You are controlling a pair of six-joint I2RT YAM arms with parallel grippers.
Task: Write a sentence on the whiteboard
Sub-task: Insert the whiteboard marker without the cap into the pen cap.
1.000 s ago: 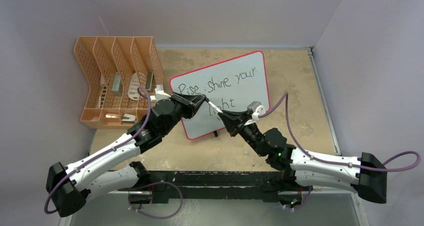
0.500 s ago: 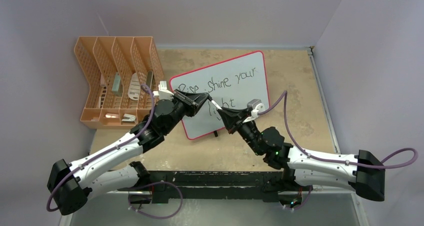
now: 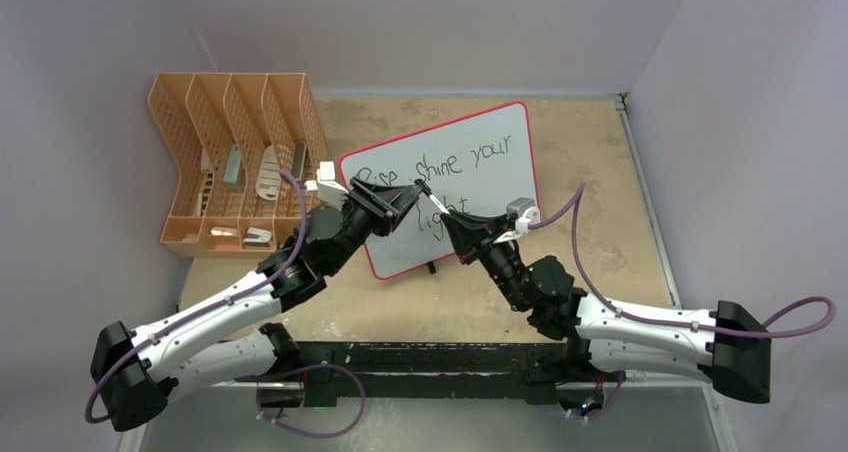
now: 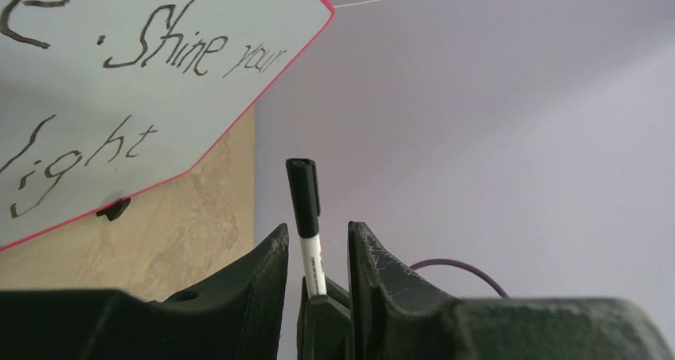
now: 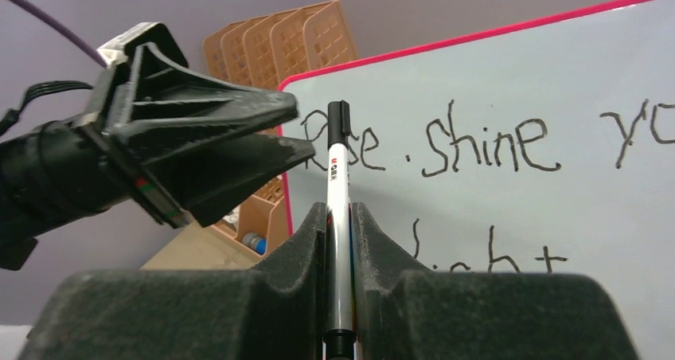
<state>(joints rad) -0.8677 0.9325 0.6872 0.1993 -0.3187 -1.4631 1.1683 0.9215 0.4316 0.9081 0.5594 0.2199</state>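
Note:
The whiteboard (image 3: pixel 480 187) leans upright on the table, red-rimmed, with the sentence (image 3: pixel 440 167) in black handwriting across it. A white marker (image 5: pixel 337 169) with its black cap on points at the board, and my right gripper (image 5: pixel 340 209) is shut on its barrel. My left gripper (image 4: pixel 317 232) stands just short of the capped end of the marker (image 4: pixel 305 209), open. In the top view the left gripper (image 3: pixel 412 194) and the right gripper (image 3: pixel 447 219) meet tip to tip in front of the board. The sentence (image 5: pixel 485 145) reads clearly behind the marker.
An orange mesh file rack (image 3: pixel 235 162) stands left of the whiteboard, holding small items in its slots. Purple walls close in the left, back and right. The board's black foot (image 4: pixel 115 209) rests on the tan tabletop (image 3: pixel 590 172).
My left gripper's jaws have parted from the marker's cap. The right gripper keeps hold of the marker and has shifted slightly toward the board.

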